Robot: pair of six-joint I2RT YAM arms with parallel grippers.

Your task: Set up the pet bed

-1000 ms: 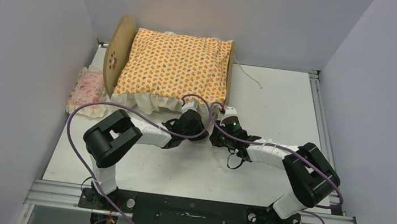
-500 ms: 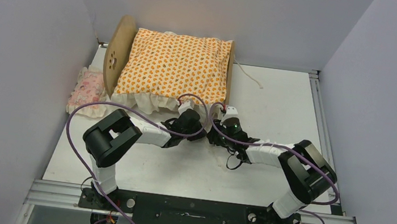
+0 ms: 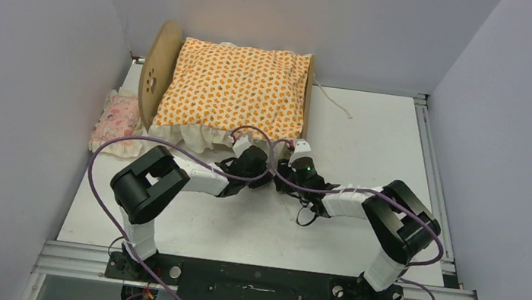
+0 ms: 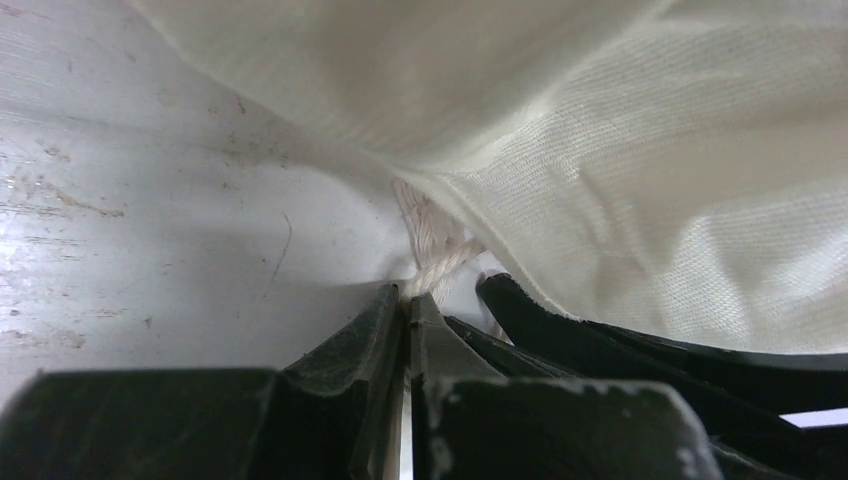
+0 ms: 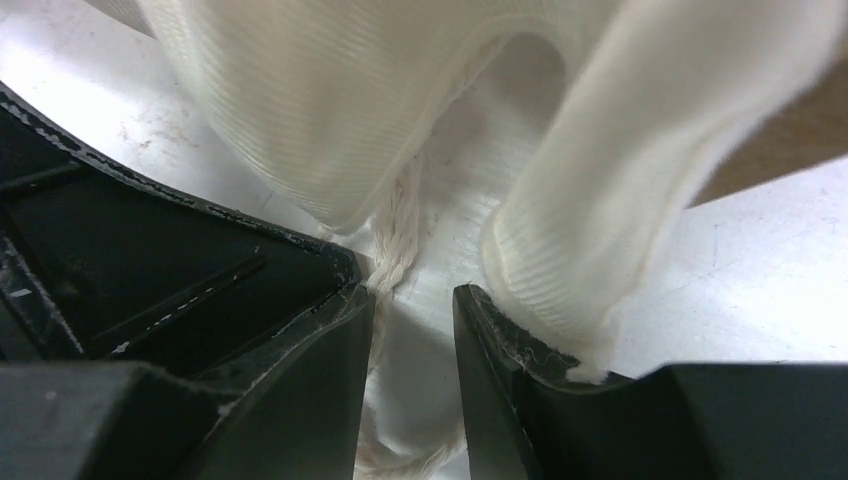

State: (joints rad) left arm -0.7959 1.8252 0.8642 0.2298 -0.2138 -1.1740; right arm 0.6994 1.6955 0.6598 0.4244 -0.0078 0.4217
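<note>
Grey table [image 3: 372,132]: arms stretched low, left end effector [image 4: 408,300] pinching cord [image 4: 445,265], right end effector [image 5: 412,300] narrowly parted.

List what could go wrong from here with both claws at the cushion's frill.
1. The left claw is shut on the white cord under the cream frill; a pull may drag the cushion off the pet bed.
2. The right claw stands open around the same cord, with frill against one finger; closing could pinch fabric too.
</note>
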